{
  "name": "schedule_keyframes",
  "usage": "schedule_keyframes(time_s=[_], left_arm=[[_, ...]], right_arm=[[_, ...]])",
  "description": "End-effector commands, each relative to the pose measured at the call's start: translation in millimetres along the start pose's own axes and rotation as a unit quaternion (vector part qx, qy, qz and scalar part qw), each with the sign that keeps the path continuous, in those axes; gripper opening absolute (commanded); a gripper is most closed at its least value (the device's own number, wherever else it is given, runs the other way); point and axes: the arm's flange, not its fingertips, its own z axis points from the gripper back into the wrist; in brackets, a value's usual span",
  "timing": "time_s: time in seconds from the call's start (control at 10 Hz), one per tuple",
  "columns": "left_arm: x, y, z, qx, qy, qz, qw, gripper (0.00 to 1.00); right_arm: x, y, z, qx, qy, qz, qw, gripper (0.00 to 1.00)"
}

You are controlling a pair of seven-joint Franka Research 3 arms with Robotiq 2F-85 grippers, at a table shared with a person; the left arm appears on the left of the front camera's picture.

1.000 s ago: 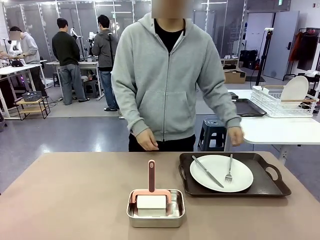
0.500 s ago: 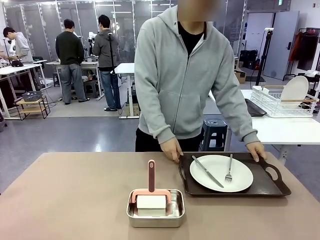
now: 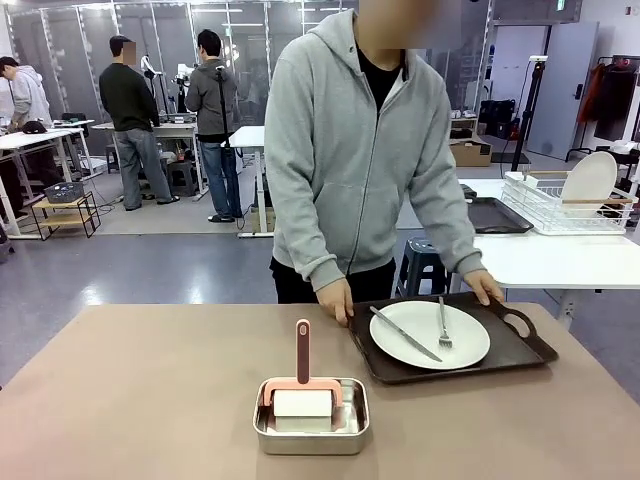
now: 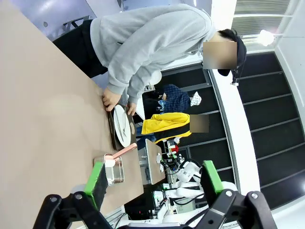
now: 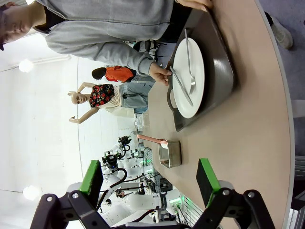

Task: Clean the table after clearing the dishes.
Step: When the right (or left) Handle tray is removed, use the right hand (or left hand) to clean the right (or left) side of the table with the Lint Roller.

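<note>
One white plate (image 3: 430,335) carries a metal knife (image 3: 405,333) and a fork (image 3: 443,325). It lies on a dark brown handled tray (image 3: 503,351) at the far right of the tan table (image 3: 130,390). A person in a grey hoodie grips the tray's far corners with both hands (image 3: 335,298), and it sits slightly askew. My left gripper (image 4: 155,179) is open and empty, well back from the plate (image 4: 121,126). My right gripper (image 5: 150,180) is also open and empty, looking along the table (image 5: 248,133) at the plate (image 5: 188,78) and tray (image 5: 217,62).
A small steel pan (image 3: 262,435) near the front middle holds a white block with a pink-handled scrubber (image 3: 302,352). A white side table (image 3: 560,260) with a wire rack (image 3: 560,205) stands at the back right, with a stool (image 3: 425,265) beside it.
The person stepped to the right, took hold of the tray with both hands, and shifted it left and away from me, slightly raised. Both grippers stayed open.
</note>
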Motion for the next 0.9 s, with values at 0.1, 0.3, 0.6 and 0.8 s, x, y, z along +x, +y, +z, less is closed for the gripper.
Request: schedule_keyframes(time_s=[0.1,0.3,0.6,0.8], left_arm=[[2,-3,3,-0.008,-0.001,-0.006,1.0,1.0],[2,-3,3,-0.008,-0.001,-0.006,1.0,1.0],[2,-3,3,-0.008,-0.001,-0.006,1.0,1.0],[2,-3,3,-0.008,-0.001,-0.006,1.0,1.0]], right_arm=[[-1,4,0,0.002,-0.001,-0.002,1.0,1.0],[0,0,0,0.0,0.0,0.0,1.0,1.0],[22,132,-41,-0.146,0.088,0.196,0.966,1.0],[17,208,-100,-0.213,0.153,0.305,0.915,1.0]])
